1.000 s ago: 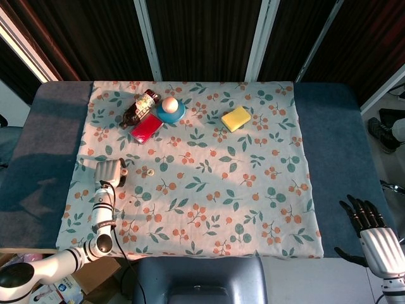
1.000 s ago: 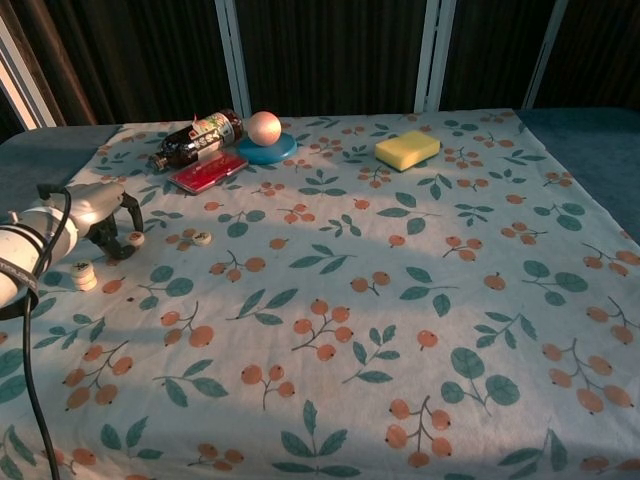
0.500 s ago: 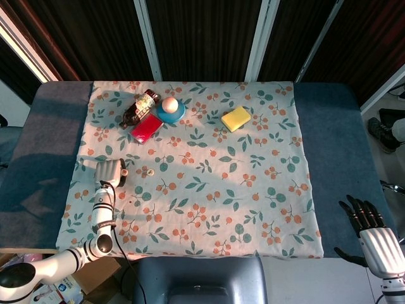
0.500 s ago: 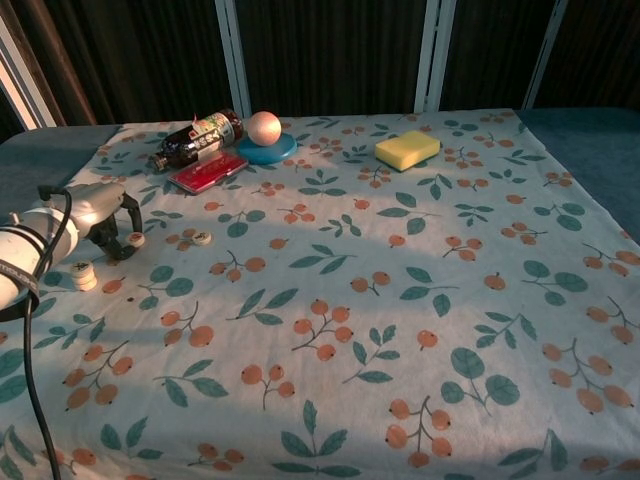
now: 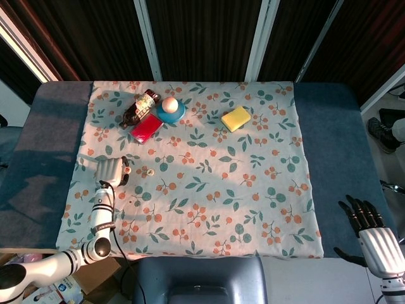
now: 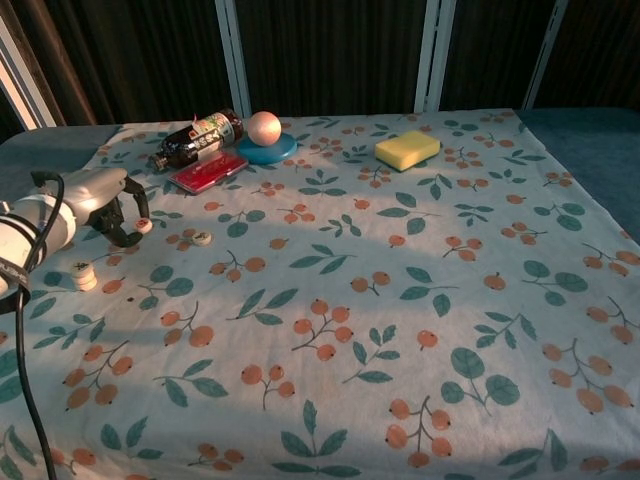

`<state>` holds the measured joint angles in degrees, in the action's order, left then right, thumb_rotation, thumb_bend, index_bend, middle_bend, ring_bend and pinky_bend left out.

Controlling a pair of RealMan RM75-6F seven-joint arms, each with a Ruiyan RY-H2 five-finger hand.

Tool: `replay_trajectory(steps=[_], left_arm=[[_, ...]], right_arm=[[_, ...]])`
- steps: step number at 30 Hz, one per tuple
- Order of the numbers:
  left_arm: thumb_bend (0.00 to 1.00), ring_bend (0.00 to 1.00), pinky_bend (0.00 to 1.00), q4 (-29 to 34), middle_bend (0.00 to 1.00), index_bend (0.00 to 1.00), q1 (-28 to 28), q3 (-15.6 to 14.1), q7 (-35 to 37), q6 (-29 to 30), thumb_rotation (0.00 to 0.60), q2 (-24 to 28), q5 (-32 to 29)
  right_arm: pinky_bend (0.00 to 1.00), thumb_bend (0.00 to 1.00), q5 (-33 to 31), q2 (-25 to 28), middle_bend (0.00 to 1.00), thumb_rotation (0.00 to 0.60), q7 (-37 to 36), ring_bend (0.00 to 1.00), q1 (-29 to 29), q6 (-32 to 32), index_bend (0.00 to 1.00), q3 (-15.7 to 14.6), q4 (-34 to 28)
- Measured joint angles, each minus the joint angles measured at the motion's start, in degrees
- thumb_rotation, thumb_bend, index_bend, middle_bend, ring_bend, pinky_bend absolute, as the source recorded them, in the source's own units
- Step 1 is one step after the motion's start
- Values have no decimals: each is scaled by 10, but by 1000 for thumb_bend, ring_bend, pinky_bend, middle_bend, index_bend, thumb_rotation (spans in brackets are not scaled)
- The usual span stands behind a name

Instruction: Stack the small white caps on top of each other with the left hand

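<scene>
Left hand [image 6: 105,200] is pinching a cap [image 6: 144,225] just off the cloth. The stack [image 6: 83,275] sits nearer the robot, just below-left of it in the chest view. Another cap [image 6: 202,238] lies just to the hand's right.

Your left hand [image 6: 105,200] sits at frame left in the chest view, pinching a cap [image 6: 144,226]. Loose cap [image 6: 202,238] just right of it; stack of caps [image 6: 83,275] below-left. Bottle [image 6: 195,139], pouch [image 6: 207,171], ball [image 6: 264,128] on dish [image 6: 266,150] upper left; sponge [image 6: 407,150] upper centre-right. Right hand [image 5: 373,237] lower right in the head view, off the cloth [image 5: 209,209].
</scene>
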<state>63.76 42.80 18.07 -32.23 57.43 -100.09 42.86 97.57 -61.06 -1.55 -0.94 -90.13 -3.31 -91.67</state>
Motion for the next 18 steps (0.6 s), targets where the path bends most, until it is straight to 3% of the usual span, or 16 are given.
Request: replay_trajectory(steps=[11,18], left_arm=[[388,1000,1000,195,1000,499,-52,-31,12,40,600,109,33],[388,1000,1000,235,1000,498,-81,-65,29,45,600,155,44]], right_arm=[[0,176,8,2,0,600,-4,0,0,-3,0,-3,1],[0,176,13,1,0,600,-4,0,0,-3,0,-5,1]])
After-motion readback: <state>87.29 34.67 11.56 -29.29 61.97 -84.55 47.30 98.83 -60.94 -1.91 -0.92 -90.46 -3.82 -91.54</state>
